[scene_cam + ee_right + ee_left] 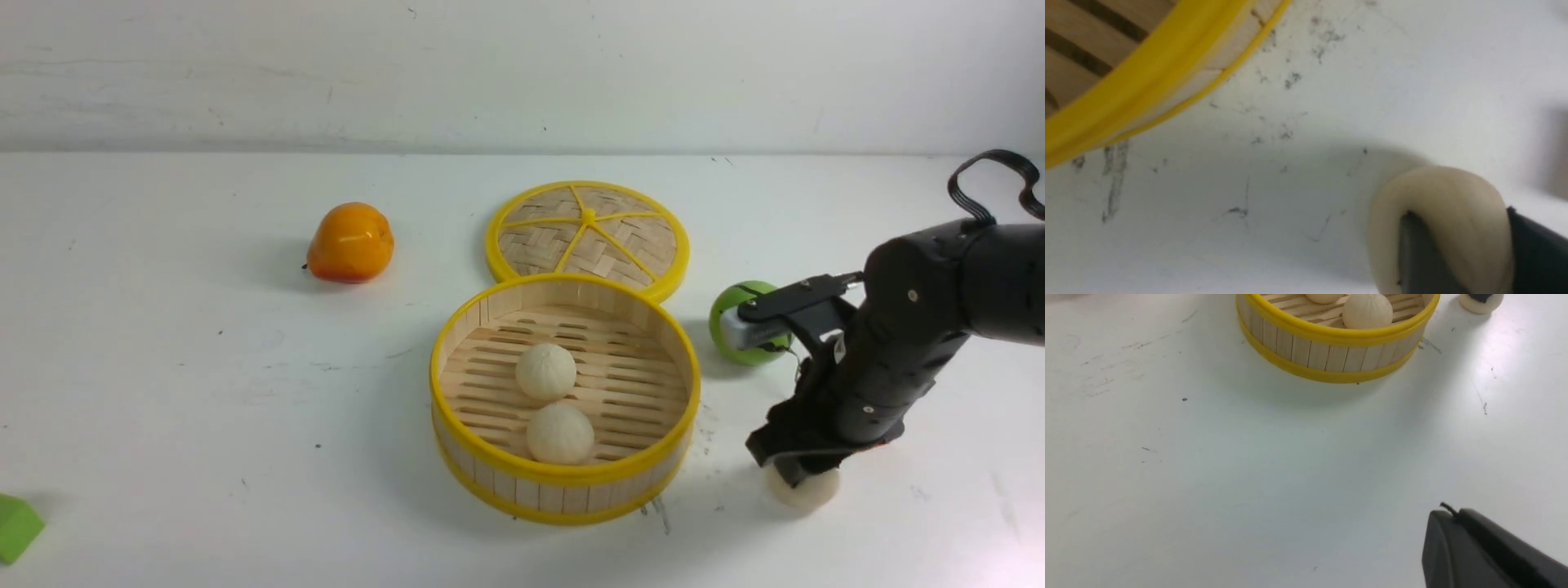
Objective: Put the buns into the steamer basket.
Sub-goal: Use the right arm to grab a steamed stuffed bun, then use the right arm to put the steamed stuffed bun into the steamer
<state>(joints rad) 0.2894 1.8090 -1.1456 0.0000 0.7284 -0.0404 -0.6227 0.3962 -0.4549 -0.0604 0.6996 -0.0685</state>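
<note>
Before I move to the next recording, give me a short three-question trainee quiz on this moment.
1. How many buns lie inside the steamer basket?
2. True or false: the woven lid covers the basket.
3. Which hand is at the third bun, outside the basket? A) left B) right
Key: 1. Two. 2. False; the lid lies behind the basket. 3. B, the right hand.

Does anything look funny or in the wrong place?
One bun sits on the table outside the steamer basket, to its right, while two buns lie inside. The right tool pinches it, and it looks dented where a finger presses in.
</note>
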